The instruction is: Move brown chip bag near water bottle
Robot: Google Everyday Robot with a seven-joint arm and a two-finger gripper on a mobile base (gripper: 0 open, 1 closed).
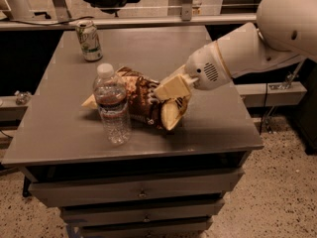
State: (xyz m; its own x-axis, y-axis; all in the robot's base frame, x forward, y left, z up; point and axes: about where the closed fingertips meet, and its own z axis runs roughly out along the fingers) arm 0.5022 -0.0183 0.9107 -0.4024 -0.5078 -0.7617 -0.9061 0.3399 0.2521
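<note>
The brown chip bag [141,95] lies on the grey table [64,128], its left end just behind the water bottle [112,106]. The bottle is clear with a white cap and stands upright near the table's front. The bag touches or nearly touches it. My gripper [170,101] comes in from the right on the white arm [237,51]. Its two cream fingers [171,87] are opening at the bag's right end, one above and one below. The bag's right end is partly hidden by the fingers.
A green-and-white drink can [89,40] stands at the table's back left corner. The table sits on a drawer cabinet [141,195]. A rail and a black chair base are behind the table. Speckled floor is to the right.
</note>
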